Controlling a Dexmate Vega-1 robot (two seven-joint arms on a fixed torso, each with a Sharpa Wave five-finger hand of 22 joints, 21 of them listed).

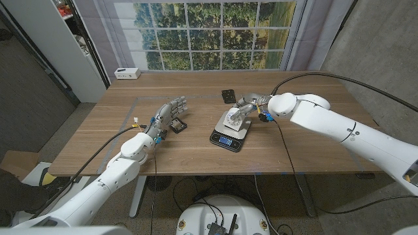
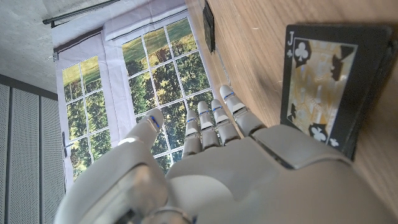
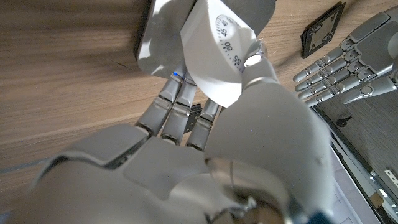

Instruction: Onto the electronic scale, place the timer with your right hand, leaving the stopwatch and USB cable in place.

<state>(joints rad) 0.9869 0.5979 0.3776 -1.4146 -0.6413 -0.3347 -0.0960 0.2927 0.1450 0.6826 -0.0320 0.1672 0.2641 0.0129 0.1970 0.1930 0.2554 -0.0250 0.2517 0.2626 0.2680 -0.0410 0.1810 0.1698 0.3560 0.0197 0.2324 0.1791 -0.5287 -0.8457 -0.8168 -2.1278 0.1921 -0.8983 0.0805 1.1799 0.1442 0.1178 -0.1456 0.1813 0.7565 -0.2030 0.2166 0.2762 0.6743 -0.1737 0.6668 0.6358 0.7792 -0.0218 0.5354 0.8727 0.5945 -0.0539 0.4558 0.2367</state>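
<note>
The electronic scale [image 1: 230, 136] is dark, with a steel platform and a small lit display, and stands mid-table. A white dial timer [image 1: 234, 120] is on or just above that platform; I cannot tell whether it touches. My right hand [image 1: 244, 109] grips the timer from behind. In the right wrist view the timer [image 3: 219, 57] shows dial numbers between the fingers of my right hand [image 3: 186, 155], with the scale's platform [image 3: 160, 38] beyond. My left hand [image 1: 168, 115] hovers open, fingers spread, left of the scale.
A dark playing-card box [image 1: 177, 126] lies by my left hand; it shows a jack of clubs [image 2: 323, 87]. A small black object [image 1: 228, 96] lies behind the scale. A white box [image 1: 127, 73] sits at the far left corner. A cloth printed with windows backs the table.
</note>
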